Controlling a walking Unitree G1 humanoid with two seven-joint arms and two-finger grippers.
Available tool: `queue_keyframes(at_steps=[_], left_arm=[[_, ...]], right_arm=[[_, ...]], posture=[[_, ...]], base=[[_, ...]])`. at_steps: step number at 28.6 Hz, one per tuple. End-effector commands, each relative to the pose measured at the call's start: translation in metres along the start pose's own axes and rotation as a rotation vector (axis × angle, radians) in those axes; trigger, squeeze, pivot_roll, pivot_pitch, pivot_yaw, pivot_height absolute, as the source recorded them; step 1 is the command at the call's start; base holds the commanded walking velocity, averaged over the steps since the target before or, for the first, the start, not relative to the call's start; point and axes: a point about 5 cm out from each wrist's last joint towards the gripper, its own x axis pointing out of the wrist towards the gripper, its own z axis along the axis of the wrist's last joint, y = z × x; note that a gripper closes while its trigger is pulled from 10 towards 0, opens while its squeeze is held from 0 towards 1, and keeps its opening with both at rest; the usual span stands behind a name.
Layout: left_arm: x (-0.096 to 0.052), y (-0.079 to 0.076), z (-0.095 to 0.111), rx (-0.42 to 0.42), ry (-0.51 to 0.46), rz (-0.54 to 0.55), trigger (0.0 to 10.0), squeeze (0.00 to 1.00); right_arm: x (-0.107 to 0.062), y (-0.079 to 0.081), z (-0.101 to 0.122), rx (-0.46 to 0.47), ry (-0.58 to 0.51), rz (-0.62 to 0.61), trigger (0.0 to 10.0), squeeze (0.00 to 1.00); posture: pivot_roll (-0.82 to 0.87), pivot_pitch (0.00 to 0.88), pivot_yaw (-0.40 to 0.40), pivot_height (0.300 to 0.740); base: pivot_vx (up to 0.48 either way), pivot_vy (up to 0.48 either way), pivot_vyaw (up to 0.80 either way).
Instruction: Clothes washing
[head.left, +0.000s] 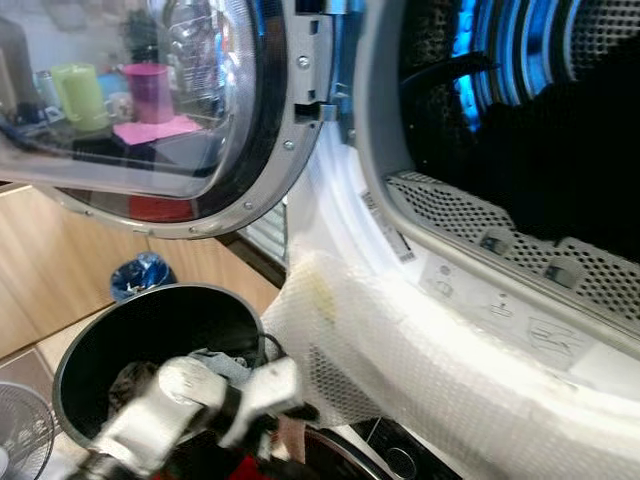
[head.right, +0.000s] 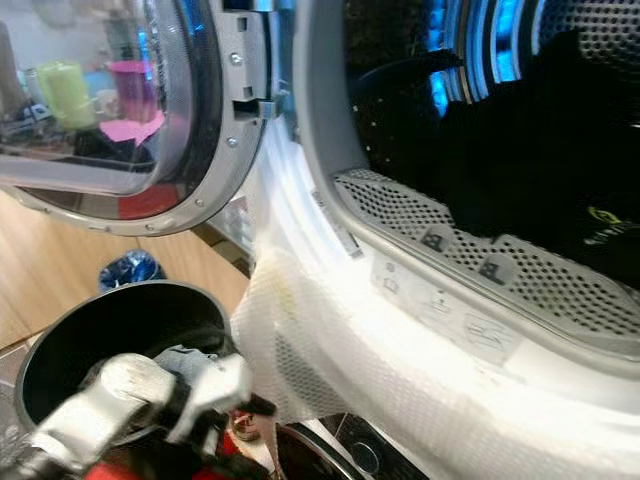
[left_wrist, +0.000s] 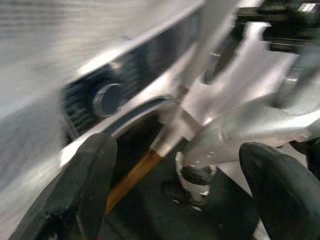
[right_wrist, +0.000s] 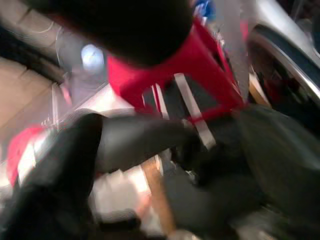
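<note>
Light wood cabinet fronts stand below, a blue crumpled bag (head.left: 140, 275) in front of them.
</note>
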Motion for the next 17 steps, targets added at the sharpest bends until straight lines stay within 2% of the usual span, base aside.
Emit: queue_keyframes(at_steps=[1, 5, 7, 8, 10, 12, 14, 16, 17], left_arm=[[0.015, -0.001, -0.006, 0.010, 0.033, -0.033, 10.0, 0.00], [0.041, -0.004, -0.019, 0.012, 0.067, -0.060, 10.0, 0.00], [0.054, -0.005, -0.028, -0.018, 0.083, -0.048, 10.0, 0.00], [0.063, -0.005, -0.036, -0.060, 0.103, -0.019, 10.0, 0.00], [0.069, -0.004, -0.043, -0.099, 0.125, 0.009, 10.0, 0.00], [0.077, -0.005, -0.057, -0.118, 0.191, 0.074, 10.0, 0.00], [0.080, -0.006, -0.063, -0.122, 0.222, 0.101, 10.0, 0.00], [0.084, -0.009, -0.079, -0.179, 0.276, 0.231, 10.0, 0.00], [0.084, -0.009, -0.079, -0.179, 0.276, 0.231, 10.0, 0.00]], right_arm=[[0.003, -0.027, -0.009, 0.053, -0.024, -0.180, 10.0, 0.00], [0.020, -0.051, -0.031, 0.186, -0.038, -0.344, 10.0, 0.00], [0.025, -0.064, -0.041, 0.250, -0.023, -0.487, 10.0, 0.00], [0.026, -0.073, -0.047, 0.310, -0.025, -0.594, 10.0, 0.00], [0.025, -0.078, -0.050, 0.358, -0.037, -0.666, 10.0, 0.00], [0.023, -0.084, -0.062, 0.457, -0.024, -0.765, 10.0, 0.00], [0.021, -0.085, -0.068, 0.484, -0.009, -0.801, 10.0, 0.00], [0.018, -0.085, -0.080, 0.499, 0.025, -0.883, 10.0, 0.00], [0.018, -0.085, -0.080, 0.499, 0.025, -0.883, 10.0, 0.00]], posture=[[0.15, 0.002, -0.021, 0.740], [0.14, 0.000, -0.017, 0.740], [0.15, 0.000, -0.013, 0.740], [0.15, 0.000, -0.013, 0.740], [0.15, 0.000, -0.012, 0.740], [0.14, 0.000, -0.005, 0.740], [0.14, 0.000, -0.007, 0.740], [0.14, 0.000, -0.010, 0.740], [0.14, 0.000, -0.010, 0.740]], base=[[0.000, 0.000, 0.00], [0.000, 0.000, 0.00], [0.000, 0.000, 0.00], [0.000, 0.000, 0.00], [0.000, 0.000, 0.00], [0.000, 0.000, 0.00], [0.000, 0.000, 0.00], [0.000, 0.000, 0.00], [0.000, 0.000, 0.00]])
